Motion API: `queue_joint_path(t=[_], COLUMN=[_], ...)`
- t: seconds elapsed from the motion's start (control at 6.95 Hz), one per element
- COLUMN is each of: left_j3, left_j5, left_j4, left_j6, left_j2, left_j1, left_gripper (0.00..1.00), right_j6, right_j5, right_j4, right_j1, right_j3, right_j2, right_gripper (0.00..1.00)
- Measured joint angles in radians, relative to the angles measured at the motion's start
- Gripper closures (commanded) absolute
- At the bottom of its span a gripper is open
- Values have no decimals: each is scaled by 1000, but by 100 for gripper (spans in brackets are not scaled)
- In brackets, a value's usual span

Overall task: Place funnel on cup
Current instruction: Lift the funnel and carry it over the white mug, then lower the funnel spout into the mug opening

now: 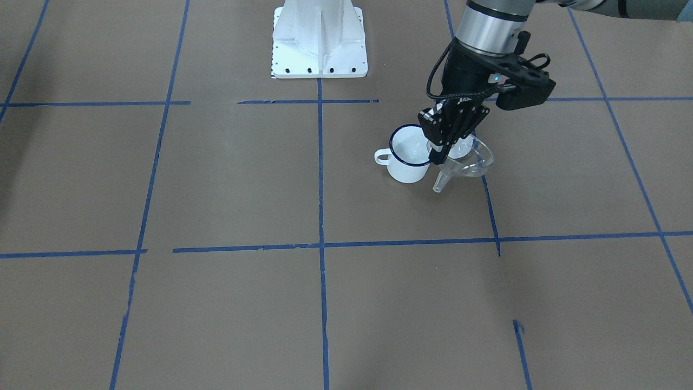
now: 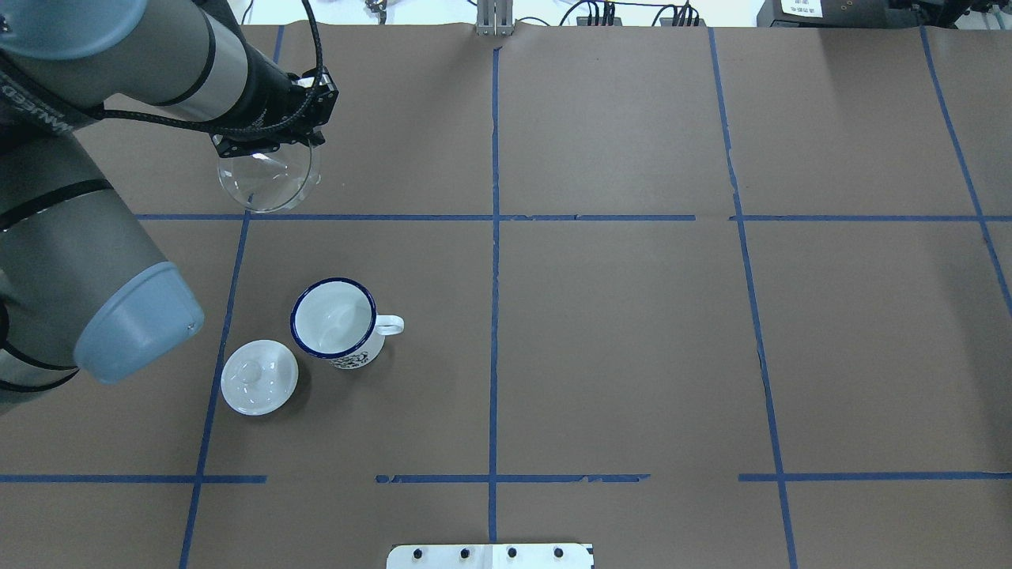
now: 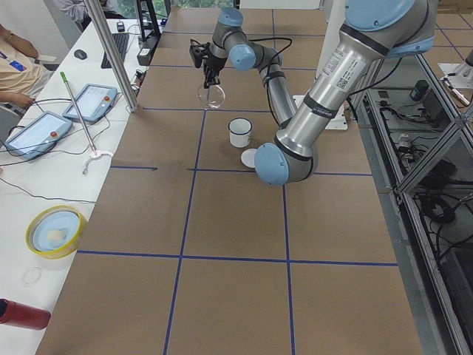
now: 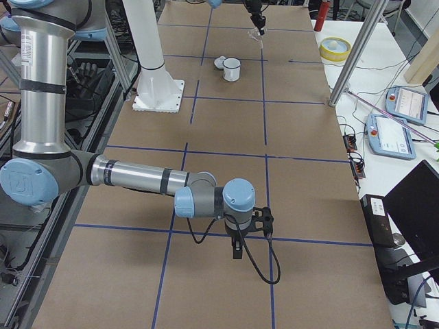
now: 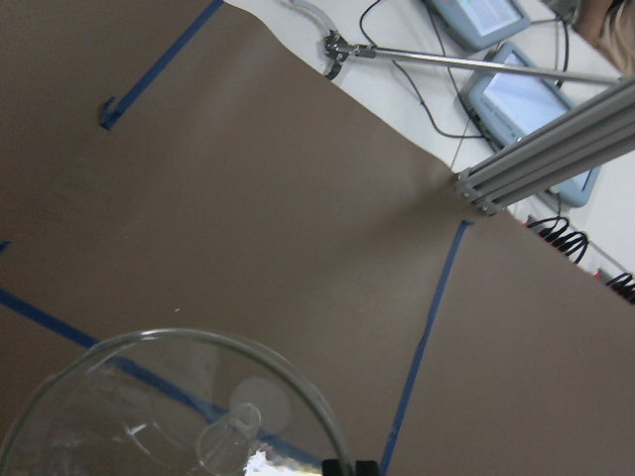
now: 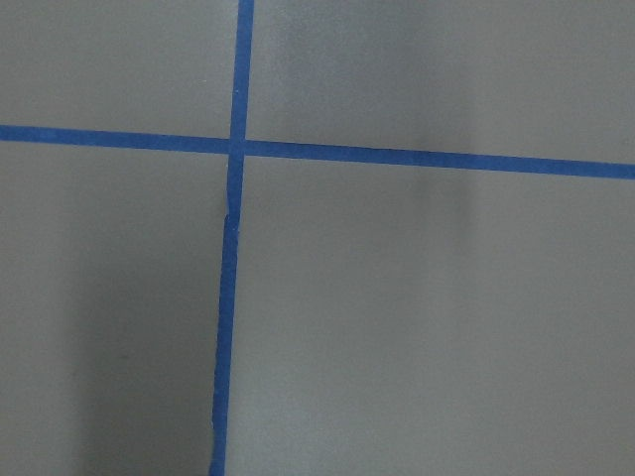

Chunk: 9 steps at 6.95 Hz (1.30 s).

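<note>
Brown table: one cup, one lid, one funnel; left fingers clamped on funnel; right fingers: open.

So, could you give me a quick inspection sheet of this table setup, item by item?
Surface: brown table with blue tape grid.
Job's things: clear funnel held in the air; white cup upright, nothing on it.
Clutter: white lid beside the cup.
Grippers: left gripper shut on the funnel's rim; right gripper low over the table, open.
Cables: black cable looping along the left wrist.
Surroundings: side bench with tablets and a yellow bowl.
</note>
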Motion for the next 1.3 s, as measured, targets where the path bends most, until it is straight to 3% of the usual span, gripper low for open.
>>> queue_joint_path(t=[0.14, 0.43, 1.01, 1.3], left_j3=[0, 75, 140, 176], left_j5=[-48, -81, -87, -85], left_j4=[132, 215, 175, 97], left_j6=[116, 259, 301, 299], left_j2=[-43, -74, -62, -23], left_j1=[10, 50, 170, 200], left_gripper=[100, 100, 100, 100], right_j6=[0, 0, 0, 0], right_j5=[0, 0, 0, 0], right_j4=[0, 0, 0, 0], right_j1=[0, 0, 0, 0], right_j3=[0, -1, 0, 0], right_j2=[0, 0, 0, 0], right_gripper=[0, 0, 0, 0])
